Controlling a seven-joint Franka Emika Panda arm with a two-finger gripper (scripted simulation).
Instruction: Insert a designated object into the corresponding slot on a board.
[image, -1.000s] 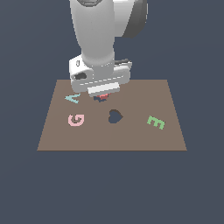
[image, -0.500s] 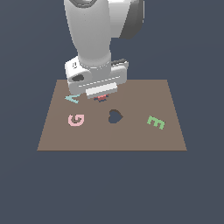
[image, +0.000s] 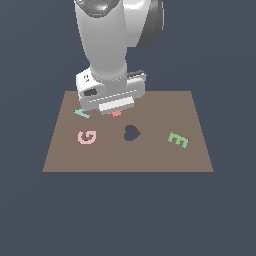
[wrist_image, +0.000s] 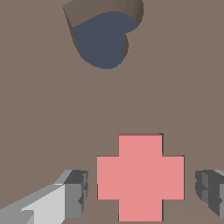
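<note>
Hovering low over the far-left part of the brown board (image: 165, 107), with the gripper (wrist_image: 142, 188) spread open and its fingers (wrist_image: 74, 194) standing apart from the red-pink cross block (wrist_image: 140, 177) on either side, touching nothing. Lying flat on or in the board between those fingers, flush with the surface in the wrist view; slot outline not distinguishable. Showing the heart-shaped hole (image: 131, 133) nearer, the pink G (image: 86, 136) to the exterior view's left, the green E (image: 178, 140) to its right.
</note>
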